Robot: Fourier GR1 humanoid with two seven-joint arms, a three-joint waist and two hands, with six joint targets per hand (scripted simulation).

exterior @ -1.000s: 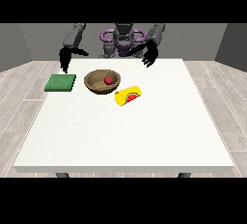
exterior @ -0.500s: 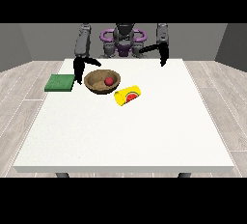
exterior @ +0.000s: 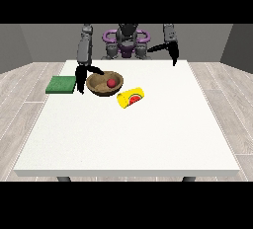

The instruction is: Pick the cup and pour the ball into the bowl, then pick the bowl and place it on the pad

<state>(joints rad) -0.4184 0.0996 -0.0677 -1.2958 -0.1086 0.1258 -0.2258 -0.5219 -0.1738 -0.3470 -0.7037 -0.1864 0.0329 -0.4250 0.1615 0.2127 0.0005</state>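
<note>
Pour looked done: the ball (exterior: 112,82) sat in the bowl (exterior: 101,89), the cup (exterior: 130,97) lay tipped on the table (exterior: 128,139). The hand at the view's left (exterior: 81,75) hung at the bowl's rim, fingers spread, grasping nothing. Next it needed to grip the bowl and carry it onto the pad (exterior: 61,84).

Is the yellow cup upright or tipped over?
Tipped over: the yellow cup lies on its side on the table beside the bowl, which holds the red ball.
</note>
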